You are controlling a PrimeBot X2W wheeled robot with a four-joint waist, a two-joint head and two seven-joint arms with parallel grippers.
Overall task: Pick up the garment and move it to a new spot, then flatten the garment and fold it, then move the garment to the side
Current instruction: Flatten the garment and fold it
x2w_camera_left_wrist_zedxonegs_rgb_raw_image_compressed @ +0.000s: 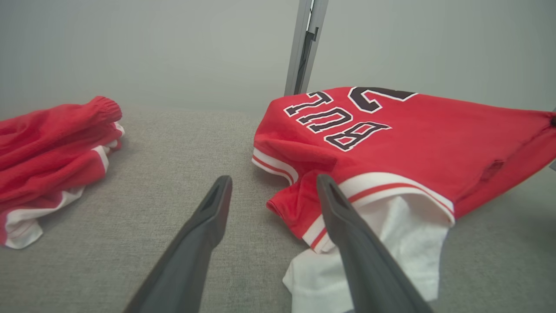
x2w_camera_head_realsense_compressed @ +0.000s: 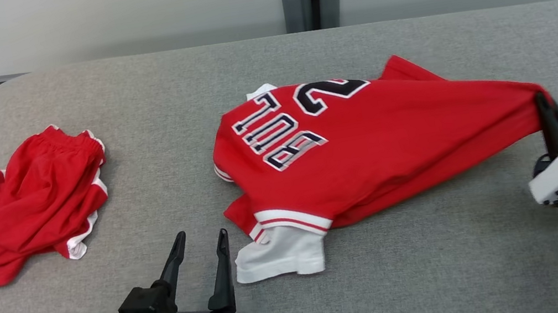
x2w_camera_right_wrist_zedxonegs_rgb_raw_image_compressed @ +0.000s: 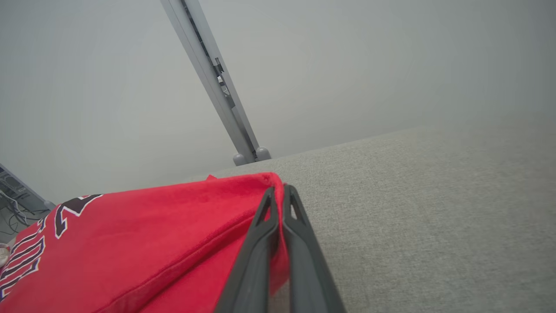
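In the head view, the red jersey point(x2w_camera_head_realsense_compressed: 367, 148) is lying across the middle of the gray tabletop point(x2w_camera_head_realsense_compressed: 389, 284), its dark lettering facing up and a white sleeve point(x2w_camera_head_realsense_compressed: 281, 257) poking out toward the near edge. The right claw point(x2w_camera_head_realsense_compressed: 542, 101) is pinching the jersey's corner near the right edge, its fingers pressed together on the cloth and the fabric stretching taut toward it. The left claw point(x2w_camera_head_realsense_compressed: 200, 234) is hovering near the front edge with its fingers spread, holding nothing, just beside the white sleeve. A heap of red shorts point(x2w_camera_head_realsense_compressed: 28, 201) is sitting near the left edge, well apart from the jersey. In the left wrist view, the left claw point(x2w_camera_left_wrist_zedxonegs_rgb_raw_image_compressed: 273, 180) is gaping wide above the tabletop point(x2w_camera_left_wrist_zedxonegs_rgb_raw_image_compressed: 173, 152), its one finger overlapping the jersey's point(x2w_camera_left_wrist_zedxonegs_rgb_raw_image_compressed: 412, 143) striped hem, while the shorts point(x2w_camera_left_wrist_zedxonegs_rgb_raw_image_compressed: 47, 148) are lying off to the side. In the right wrist view, the right claw point(x2w_camera_right_wrist_zedxonegs_rgb_raw_image_compressed: 280, 191) is clamping a raised red fold of the jersey point(x2w_camera_right_wrist_zedxonegs_rgb_raw_image_compressed: 152, 234), with a gray post point(x2w_camera_right_wrist_zedxonegs_rgb_raw_image_compressed: 217, 82) standing beyond the far edge.
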